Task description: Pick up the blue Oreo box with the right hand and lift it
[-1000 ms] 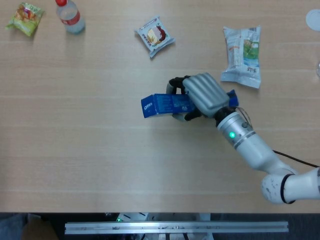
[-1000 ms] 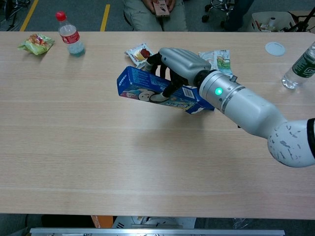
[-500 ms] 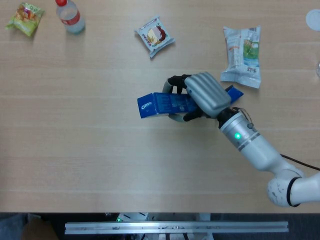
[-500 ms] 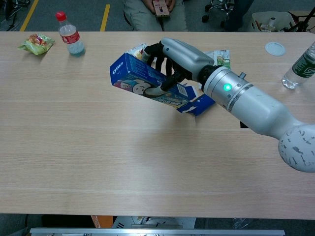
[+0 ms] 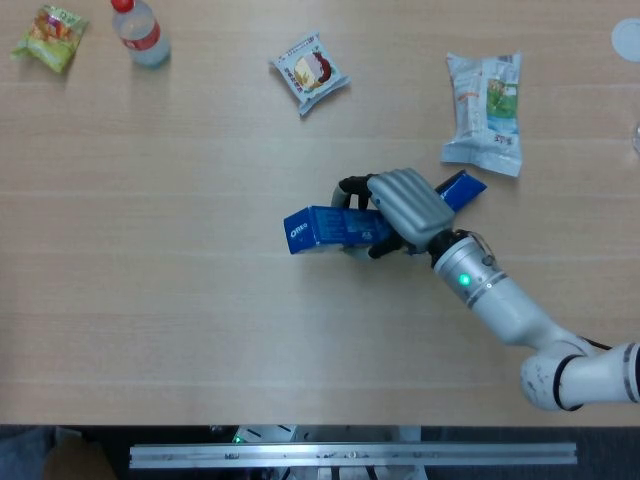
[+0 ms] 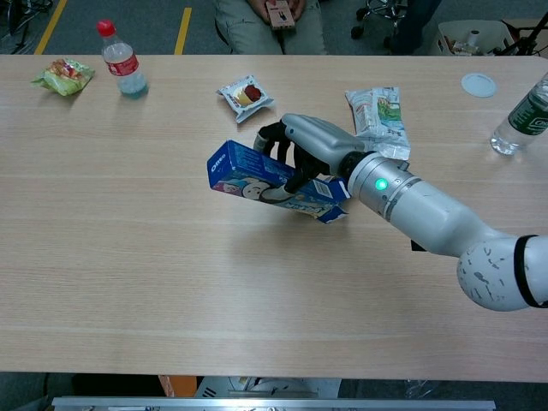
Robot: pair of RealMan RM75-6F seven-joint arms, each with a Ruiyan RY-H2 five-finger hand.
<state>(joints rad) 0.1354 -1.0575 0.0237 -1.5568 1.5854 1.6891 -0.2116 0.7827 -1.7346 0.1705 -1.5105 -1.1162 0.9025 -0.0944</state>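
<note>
Item one, the blue Oreo box [image 5: 335, 226]: a single long carton, white "OREO" lettering readable on its left end in both views, cartoon artwork along the side that the chest view shows. I have it in my right hand [image 5: 405, 205], the fingers [image 6: 272, 137] clamped over its top edge and the thumb under its side. The chest view shows it tilted, left end higher, with a shadow beneath it on the wooden surface [image 5: 150, 330]; its right end flap hangs open (whether that low corner touches the wood I cannot tell).

Item two, bottles: two in all. One clear bottle with a red cap and red label [image 5: 139, 32] stands at the far left; the label text is too small to read. One bottle with a green label [image 6: 523, 114] stands at the far right edge of the chest view, cut off by the frame.

Item three, sealed snack packets: three. A small white packet [image 5: 310, 70] printed with a picture of a cake, far centre. A longer white and green packet [image 5: 485, 112], just beyond the hand. A small green packet [image 5: 50, 37], far left corner. None of their writing is legible.

Item four: one white round lid [image 6: 478, 84] lying flat, far right.

My left hand appears in neither view.
</note>
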